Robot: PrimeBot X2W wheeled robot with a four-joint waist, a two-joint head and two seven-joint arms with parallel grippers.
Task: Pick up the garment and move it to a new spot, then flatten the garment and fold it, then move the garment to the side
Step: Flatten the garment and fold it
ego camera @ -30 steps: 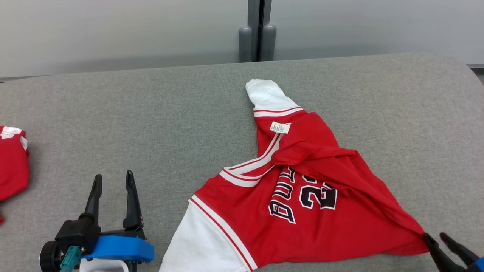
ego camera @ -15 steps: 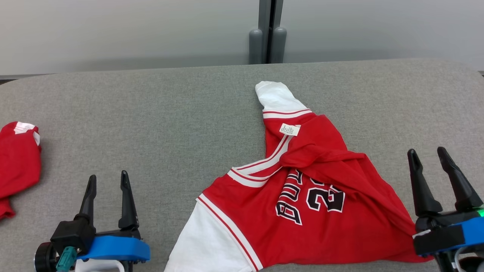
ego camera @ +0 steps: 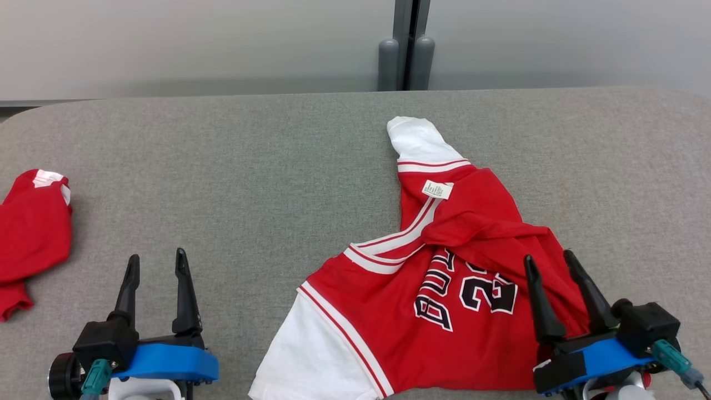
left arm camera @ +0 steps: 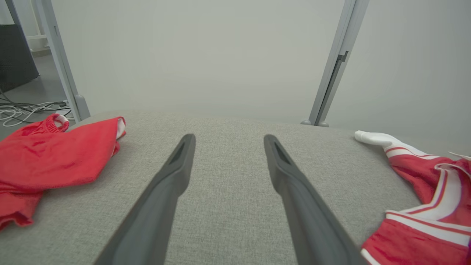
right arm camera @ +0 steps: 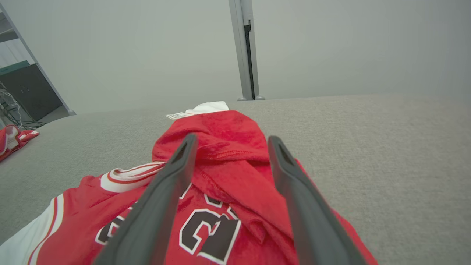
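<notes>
Soft, even light from overhead falls bright and glare-free on the grey table, leaving only faint, diffuse shadows along the folds of the red jersey and beneath the left gripper. The head view is sharp edge to edge, fabric weave and printed numerals crisp. In the wrist views the wide-angle lens tilts the metal posts toward the frame edges, the near ends of the fingers blur, and the pale wall reads flat and hazy.
</notes>
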